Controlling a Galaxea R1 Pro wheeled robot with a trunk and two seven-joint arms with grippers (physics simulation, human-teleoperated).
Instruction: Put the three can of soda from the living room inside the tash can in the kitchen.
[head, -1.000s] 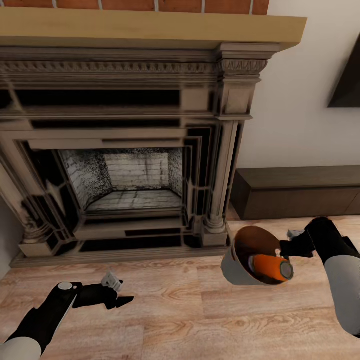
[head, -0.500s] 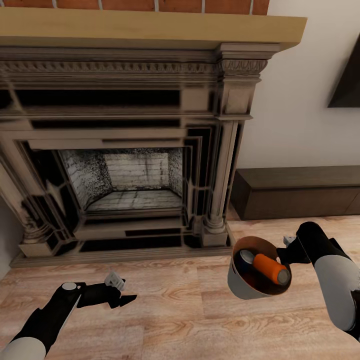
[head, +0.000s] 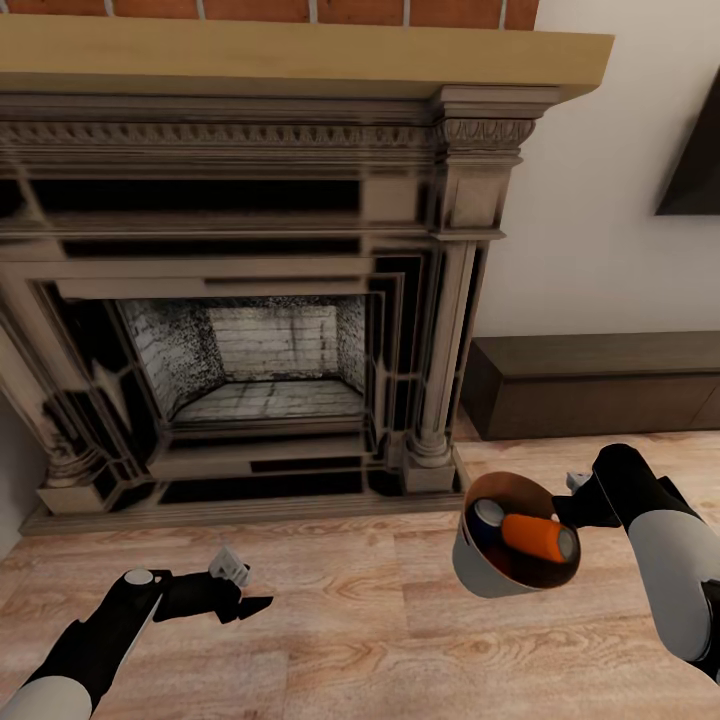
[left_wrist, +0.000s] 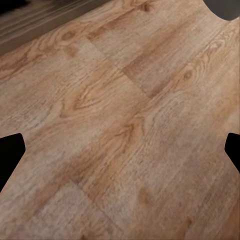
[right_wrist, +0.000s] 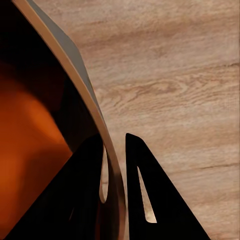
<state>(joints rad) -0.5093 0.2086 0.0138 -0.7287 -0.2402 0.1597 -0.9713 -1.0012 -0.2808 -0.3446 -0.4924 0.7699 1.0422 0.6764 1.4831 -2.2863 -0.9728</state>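
My right gripper is shut on the rim of the tash can, a small grey bin with a coppery inside, held just above the wood floor in the living room. Inside it lie an orange can of soda and a dark blue can of soda. The right wrist view shows my gripper with one finger inside the bin's rim and one outside. My left gripper hovers open and empty over the floor at lower left, its dark fingertips wide apart in the left wrist view.
A brick fireplace with a wooden mantel stands straight ahead. A low dark bench runs along the white wall at right, below a wall television's corner. Light plank floor lies between my arms.
The bin has swung from tipped toward the camera to more upright, bringing the blue can into sight beside the orange one. My right arm drew back slightly; the left gripper sank a little.
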